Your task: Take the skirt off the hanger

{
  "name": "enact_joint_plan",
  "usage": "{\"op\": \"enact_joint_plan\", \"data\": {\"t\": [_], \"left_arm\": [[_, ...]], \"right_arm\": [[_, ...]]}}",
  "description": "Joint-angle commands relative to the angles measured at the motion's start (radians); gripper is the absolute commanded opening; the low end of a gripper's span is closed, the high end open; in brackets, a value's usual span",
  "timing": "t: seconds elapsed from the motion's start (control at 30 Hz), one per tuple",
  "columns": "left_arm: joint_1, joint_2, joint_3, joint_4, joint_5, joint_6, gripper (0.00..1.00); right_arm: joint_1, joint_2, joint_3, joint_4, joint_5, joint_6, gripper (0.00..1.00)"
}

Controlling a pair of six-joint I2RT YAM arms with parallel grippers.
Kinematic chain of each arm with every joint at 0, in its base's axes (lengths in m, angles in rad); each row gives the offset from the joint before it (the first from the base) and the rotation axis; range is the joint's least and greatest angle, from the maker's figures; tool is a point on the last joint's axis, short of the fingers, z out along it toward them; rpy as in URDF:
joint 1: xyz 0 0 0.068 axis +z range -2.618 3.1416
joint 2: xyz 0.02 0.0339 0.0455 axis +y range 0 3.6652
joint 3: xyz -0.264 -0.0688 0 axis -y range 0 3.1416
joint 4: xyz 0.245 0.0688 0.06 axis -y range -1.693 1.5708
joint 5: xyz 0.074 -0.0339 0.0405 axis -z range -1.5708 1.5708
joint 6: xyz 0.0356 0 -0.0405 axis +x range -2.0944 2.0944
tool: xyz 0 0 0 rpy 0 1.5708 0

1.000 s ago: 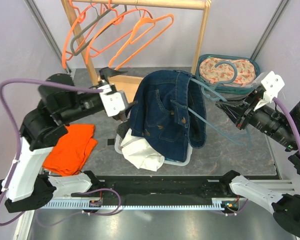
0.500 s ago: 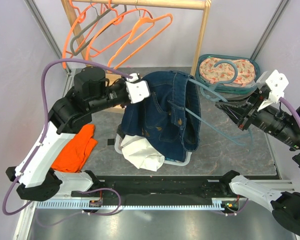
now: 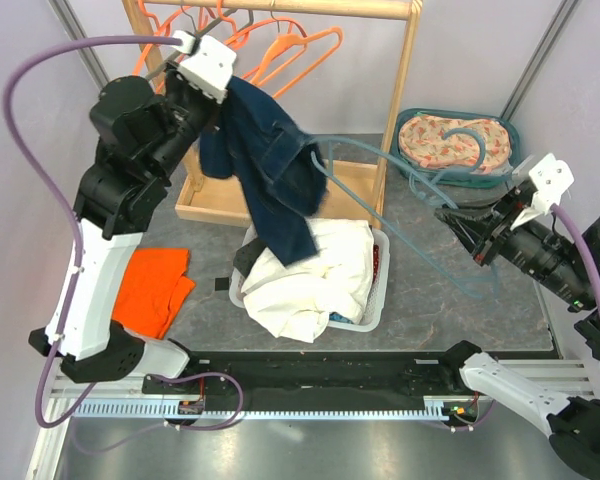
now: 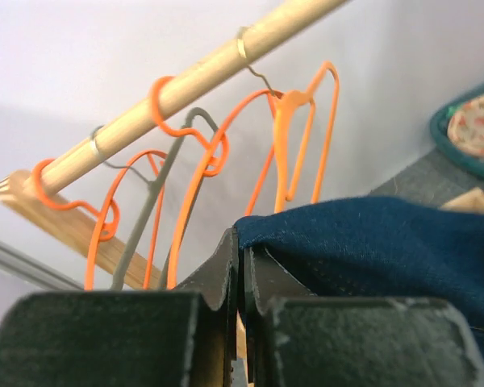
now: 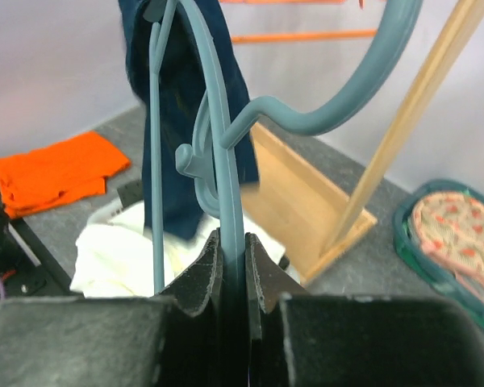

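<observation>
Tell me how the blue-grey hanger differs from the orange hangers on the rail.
Colour: the blue-grey hanger is dull teal; the orange hangers are bright. Support: the blue-grey hanger is clamped in the right hand, off the rail; the orange hangers hang by their hooks from the wooden rail. Load: the blue-grey hanger reaches the denim skirt; the orange hangers are bare. Both have curved hooks.

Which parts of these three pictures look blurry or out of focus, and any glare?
Top view: evenly lit, no glare; only the dark blue denim skirt looks slightly smeared. Left wrist view: the black left tool close to the lens is soft, the orange plastic hangers crisper. Right wrist view: the black right tool is soft, the teal plastic hanger sharp.
</observation>
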Motion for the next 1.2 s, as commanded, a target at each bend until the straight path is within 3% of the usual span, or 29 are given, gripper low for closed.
{"op": "enact_joint_plan", "data": {"t": [0.0, 0.07, 0.2, 0.37, 0.47, 0.67, 0.97, 1.17], "left_arm": [[0.007, -0.069, 0.094, 0.088, 0.037, -0.209, 0.02], [-0.042, -0.072, 0.131, 0.015, 0.146, -0.240, 0.02], [-0.207, -0.058, 0.200, -0.058, 0.292, -0.281, 0.02], [-0.251, -0.002, 0.378, -0.059, 0.380, -0.297, 0.02], [-0.252, 0.005, 0.409, -0.035, 0.392, -0.280, 0.02], [-0.252, -0.078, 0.204, 0.043, 0.372, -0.238, 0.02], [-0.255, -0.075, 0.067, 0.109, 0.315, -0.131, 0.02], [-0.287, -0.135, -0.164, 0.090, 0.329, -0.174, 0.02]], "right_arm": [[0.000, -0.057, -0.066, -0.024, 0.093, 0.028, 0.00], [0.000, -0.055, -0.075, -0.035, 0.127, 0.036, 0.00], [0.000, 0.009, -0.054, -0.052, 0.359, 0.072, 0.00], [0.001, 0.138, 0.011, -0.067, 0.573, 0.108, 0.00], [0.000, 0.193, 0.049, -0.067, 0.655, 0.123, 0.00], [0.000, 0.213, 0.084, -0.037, 0.708, 0.143, 0.00], [0.000, 0.170, 0.065, 0.029, 0.650, 0.151, 0.00], [0.000, 0.162, 0.043, 0.034, 0.642, 0.146, 0.00]]}}
